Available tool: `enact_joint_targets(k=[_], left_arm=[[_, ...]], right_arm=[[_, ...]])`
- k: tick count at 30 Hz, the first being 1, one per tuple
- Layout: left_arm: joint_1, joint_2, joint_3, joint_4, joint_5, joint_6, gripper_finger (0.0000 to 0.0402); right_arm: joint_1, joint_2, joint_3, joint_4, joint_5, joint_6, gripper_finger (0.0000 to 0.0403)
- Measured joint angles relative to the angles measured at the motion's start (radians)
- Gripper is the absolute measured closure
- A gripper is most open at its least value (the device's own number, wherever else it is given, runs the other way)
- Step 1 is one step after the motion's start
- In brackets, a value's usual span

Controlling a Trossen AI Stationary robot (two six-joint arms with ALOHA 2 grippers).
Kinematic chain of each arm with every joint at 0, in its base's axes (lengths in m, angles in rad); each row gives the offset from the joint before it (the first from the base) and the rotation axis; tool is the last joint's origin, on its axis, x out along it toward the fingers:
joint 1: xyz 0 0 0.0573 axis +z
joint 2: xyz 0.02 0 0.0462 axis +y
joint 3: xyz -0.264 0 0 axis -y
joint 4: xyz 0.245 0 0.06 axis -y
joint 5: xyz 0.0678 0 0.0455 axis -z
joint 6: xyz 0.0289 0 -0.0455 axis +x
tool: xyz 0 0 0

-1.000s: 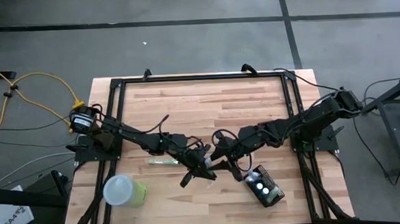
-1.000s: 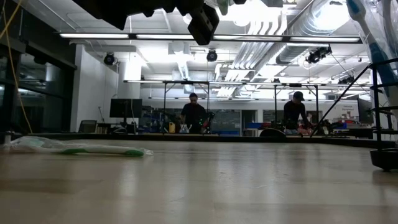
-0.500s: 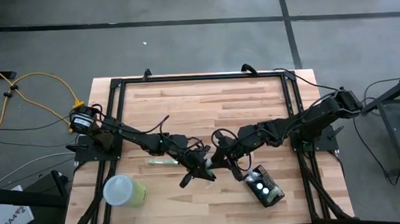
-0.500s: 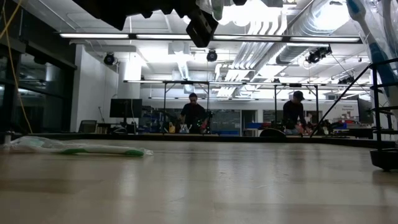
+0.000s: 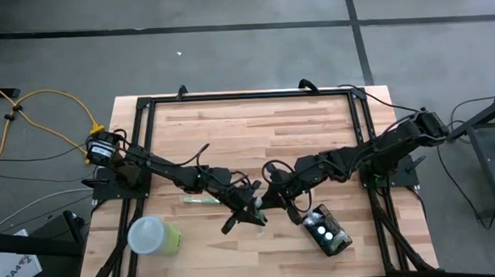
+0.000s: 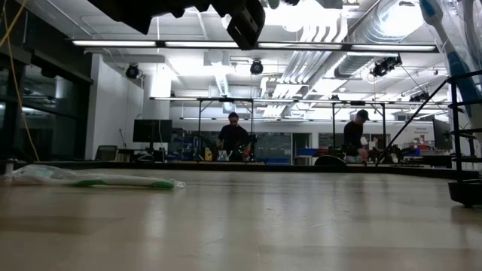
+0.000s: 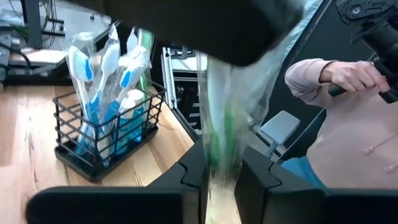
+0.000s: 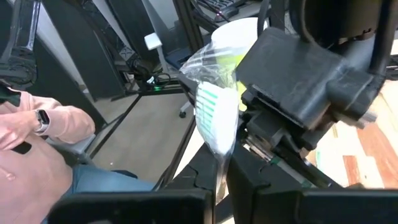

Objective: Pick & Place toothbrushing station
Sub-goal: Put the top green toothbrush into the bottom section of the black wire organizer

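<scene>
On the wooden table, both grippers, left and right, beside the rigid mesh station, pinch one slippery bagged toothbrush.

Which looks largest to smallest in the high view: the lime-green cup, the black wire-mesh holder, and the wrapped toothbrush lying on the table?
1. Lime-green cup, standing upright.
2. Black wire-mesh holder, close behind the cup; the two are near enough that the order is unsure.
3. Wrapped toothbrush, a thin strip, clearly smallest.
</scene>
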Motion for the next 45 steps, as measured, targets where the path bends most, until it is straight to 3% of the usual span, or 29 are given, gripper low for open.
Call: enact_joint_targets(k=[16,33,45], left_arm=[[0.001,0.000,0.000,0.005,0.008,0.013,0.0279],[0.001,0.000,0.000,-0.021,0.035,0.012,0.0276],[0.001,0.000,0.000,-0.026,0.066,0.012,0.0276]], right_arm=[[0.000,0.000,0.000,-0.001,-0.002,0.003,0.0395],[0.000,-0.081,-0.001,-0.019,-0.043,0.020,0.0395],[0.028,-0.200,0.000,-0.151,-0.034,0.019,0.0395]])
